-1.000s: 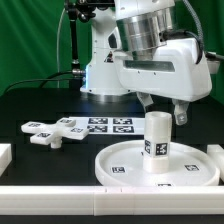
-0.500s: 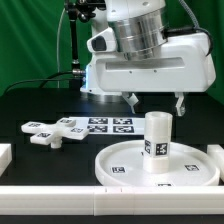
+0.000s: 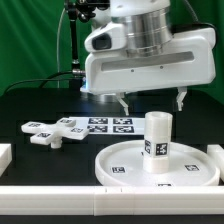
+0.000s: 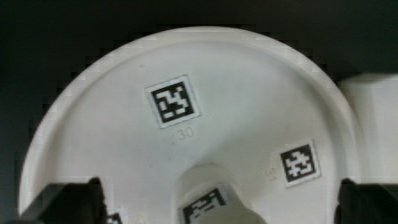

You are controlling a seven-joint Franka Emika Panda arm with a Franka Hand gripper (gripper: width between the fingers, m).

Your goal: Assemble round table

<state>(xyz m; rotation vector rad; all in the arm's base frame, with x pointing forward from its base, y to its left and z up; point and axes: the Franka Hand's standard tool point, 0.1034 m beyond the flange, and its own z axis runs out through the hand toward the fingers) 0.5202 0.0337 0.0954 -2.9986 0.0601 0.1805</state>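
The large round disc (image 3: pixel 118 168) lies flat at the front of the black table, tags facing up. The short thick leg (image 3: pixel 156 138) stands upright on it, right of centre in the exterior view. My gripper (image 3: pixel 152 101) hangs open and empty just above the leg's top, one finger on either side, not touching it. The four-armed cross base (image 3: pixel 55 130) lies apart on the exterior view's left. In the wrist view the disc (image 4: pixel 196 70) fills the picture, the leg (image 4: pixel 228 195) rises between my dark fingers (image 4: pixel 71 205), and my gripper (image 4: pixel 217 210) holds nothing.
The marker board (image 3: pixel 110 125) lies behind the disc. White border rails run along the front edge (image 3: pixel 90 205) and stand at the left (image 3: pixel 5 154) and right (image 3: pixel 215 155). A rail's end (image 4: pixel 374 105) shows beside the disc in the wrist view.
My hand has turned and shifted toward the exterior view's left, bringing both fingers level above the leg. The leg, disc and cross base have not moved.
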